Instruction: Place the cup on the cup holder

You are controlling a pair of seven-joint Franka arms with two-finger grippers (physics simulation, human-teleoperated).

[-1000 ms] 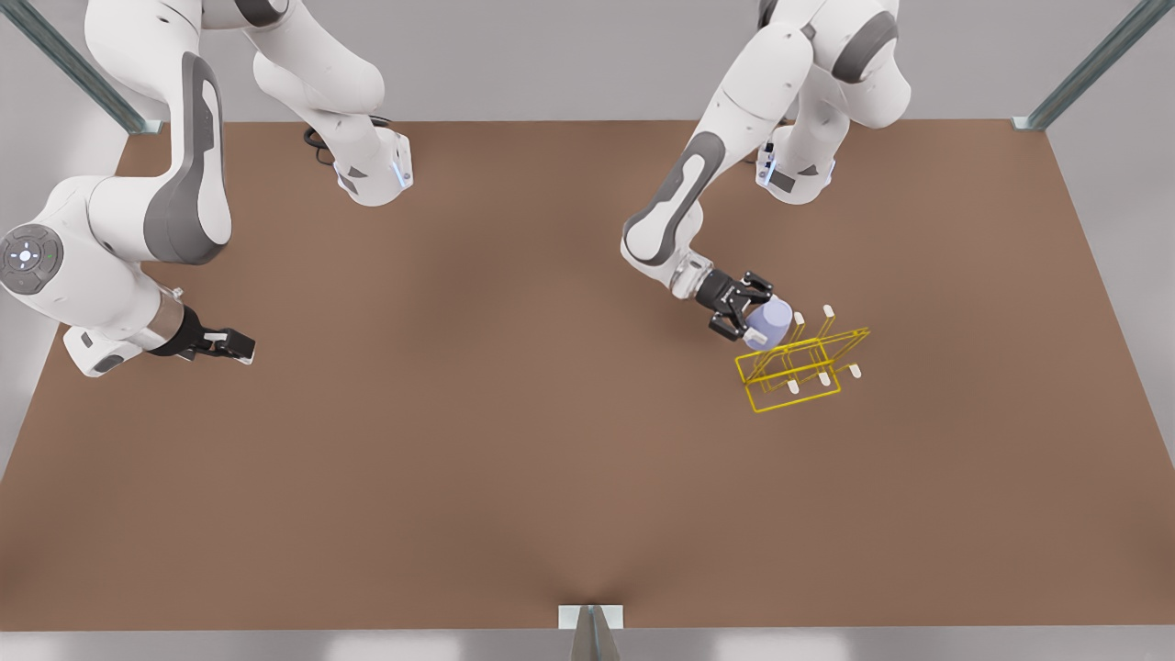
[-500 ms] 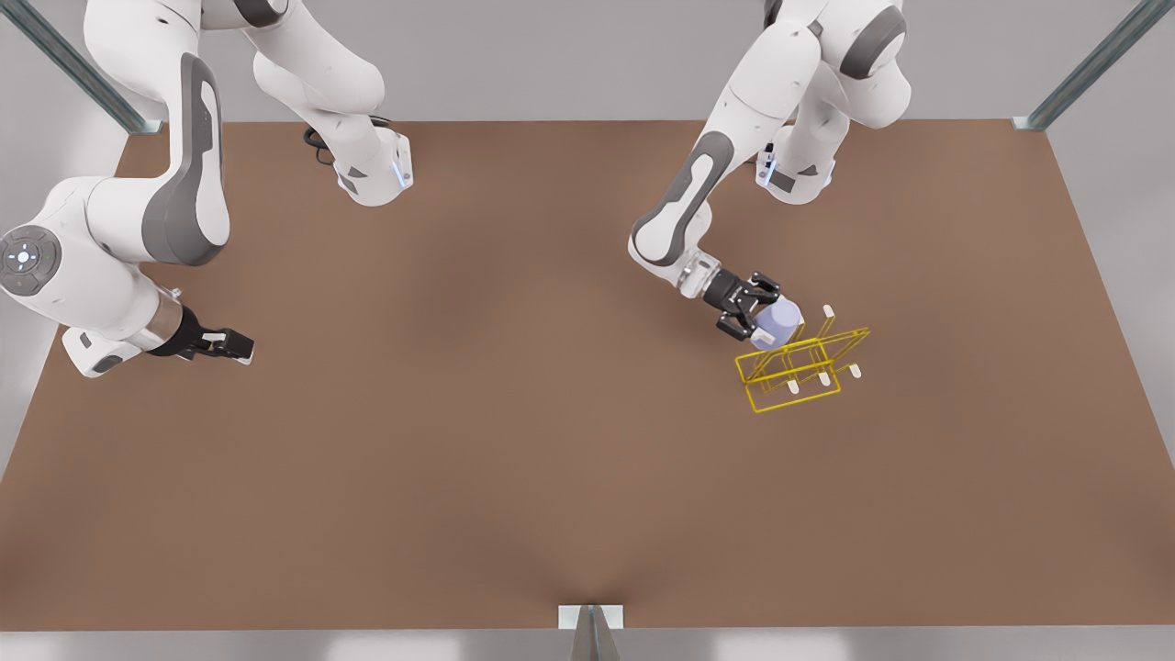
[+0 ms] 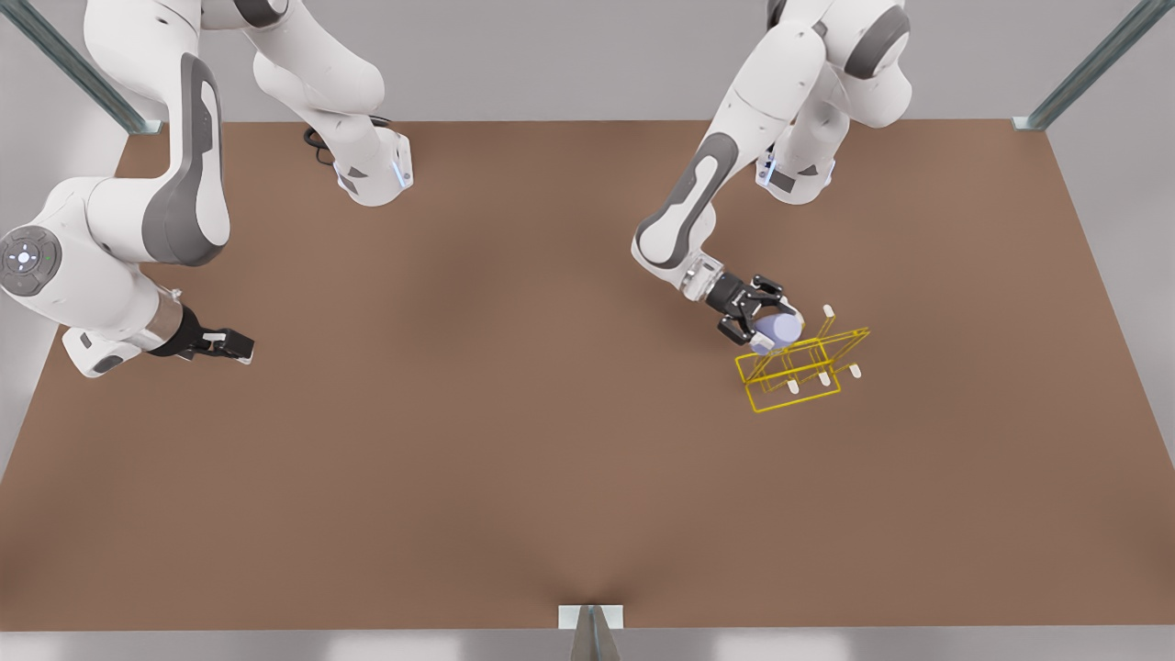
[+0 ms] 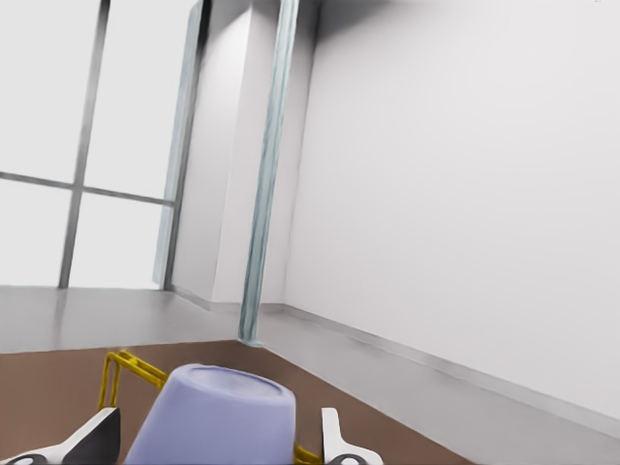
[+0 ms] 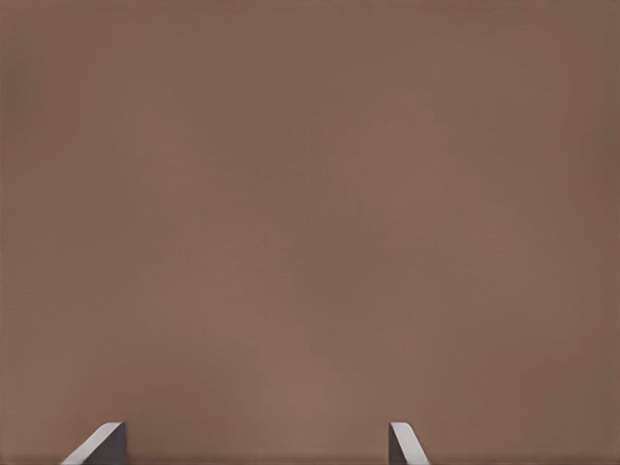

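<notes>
The left gripper [image 3: 769, 329], clamped on the cup [image 3: 777, 330], has carried it lower and closer onto the cup holder [image 3: 797, 365], at about three o'clock from table centre; release looks near; the right gripper [image 3: 231, 345] waits at nine o'clock, fingers spread and empty.

Bare simulated lab: brown table [image 3: 514, 441], metal struts [image 3: 1092, 64].
</notes>
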